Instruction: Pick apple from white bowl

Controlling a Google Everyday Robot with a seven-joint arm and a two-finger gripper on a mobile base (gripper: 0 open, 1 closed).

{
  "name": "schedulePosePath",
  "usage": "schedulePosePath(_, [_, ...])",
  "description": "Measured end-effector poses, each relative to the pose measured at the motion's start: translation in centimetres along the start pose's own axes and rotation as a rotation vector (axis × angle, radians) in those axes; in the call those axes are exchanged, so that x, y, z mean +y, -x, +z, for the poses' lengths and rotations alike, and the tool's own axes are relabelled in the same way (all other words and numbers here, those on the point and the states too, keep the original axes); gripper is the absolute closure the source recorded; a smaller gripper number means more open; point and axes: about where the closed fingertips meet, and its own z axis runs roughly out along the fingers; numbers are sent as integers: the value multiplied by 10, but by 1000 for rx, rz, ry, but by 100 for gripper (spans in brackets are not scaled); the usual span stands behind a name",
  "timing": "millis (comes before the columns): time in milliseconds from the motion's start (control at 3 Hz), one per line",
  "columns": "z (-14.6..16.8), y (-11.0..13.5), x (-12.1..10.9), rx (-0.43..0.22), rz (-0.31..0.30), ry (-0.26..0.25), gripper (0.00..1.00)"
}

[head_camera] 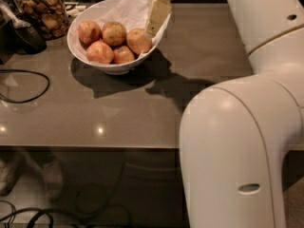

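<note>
The white bowl [80, 51], lined with crinkled white paper, stands at the back left of the grey table. It holds several apples. An orange-red apple [139, 41] lies at the bowl's right side; a dull greenish-yellow one [114, 33] lies behind the middle. My gripper [156, 15] hangs from the top edge of the view over the bowl's right rim, just above and to the right of the orange-red apple. One pale finger [158, 14] shows, pointing down.
A glass jar of brown snacks [42, 11] stands left of the bowl, with a dark object [26, 37] beside it. A black cable [28, 82] loops on the table's left. My white arm [247, 141] fills the right. The table's front edge [95, 147] runs across.
</note>
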Motion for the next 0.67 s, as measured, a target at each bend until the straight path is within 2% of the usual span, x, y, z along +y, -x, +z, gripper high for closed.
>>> schedulePosePath(667, [22, 3, -11, -11, 15, 21, 30])
